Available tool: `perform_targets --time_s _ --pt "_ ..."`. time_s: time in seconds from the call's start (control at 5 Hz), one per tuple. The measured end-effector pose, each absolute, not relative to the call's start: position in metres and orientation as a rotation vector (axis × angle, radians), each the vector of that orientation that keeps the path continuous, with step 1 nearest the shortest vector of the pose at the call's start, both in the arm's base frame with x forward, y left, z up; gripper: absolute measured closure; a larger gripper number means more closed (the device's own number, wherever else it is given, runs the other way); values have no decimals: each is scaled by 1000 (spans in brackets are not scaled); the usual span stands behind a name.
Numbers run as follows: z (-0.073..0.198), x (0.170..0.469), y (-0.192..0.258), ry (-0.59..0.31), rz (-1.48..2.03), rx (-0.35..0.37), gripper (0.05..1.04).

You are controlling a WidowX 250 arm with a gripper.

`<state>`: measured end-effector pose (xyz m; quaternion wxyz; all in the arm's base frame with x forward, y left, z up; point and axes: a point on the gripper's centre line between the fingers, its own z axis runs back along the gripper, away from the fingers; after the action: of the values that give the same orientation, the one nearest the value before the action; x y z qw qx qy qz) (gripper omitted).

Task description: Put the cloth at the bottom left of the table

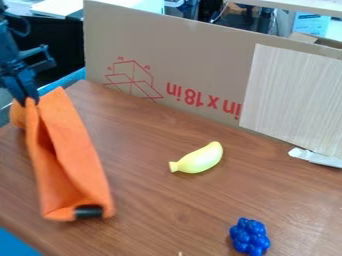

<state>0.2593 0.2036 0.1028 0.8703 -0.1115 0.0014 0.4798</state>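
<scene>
Pinches the orange cloth (72, 150) in the black gripper (29, 101) near ten o'clock, risking a bunched landing through its folds.

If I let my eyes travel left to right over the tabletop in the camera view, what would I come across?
Orange cloth, yellow toy banana, blue cluster of round beads, crumpled white strip.

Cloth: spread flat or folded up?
Not spread flat. The orange cloth is bunched at its top in the gripper, with long creases running down from there.
</scene>
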Motion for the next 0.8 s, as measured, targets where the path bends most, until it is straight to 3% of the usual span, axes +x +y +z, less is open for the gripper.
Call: perform_targets --time_s 0.4,0.6,0.8 --pt "98 227 236 45 1117 -110 1010" --pt "84 212 254 114 1235 -23 976" --pt "85 204 267 158 1370 60 803"
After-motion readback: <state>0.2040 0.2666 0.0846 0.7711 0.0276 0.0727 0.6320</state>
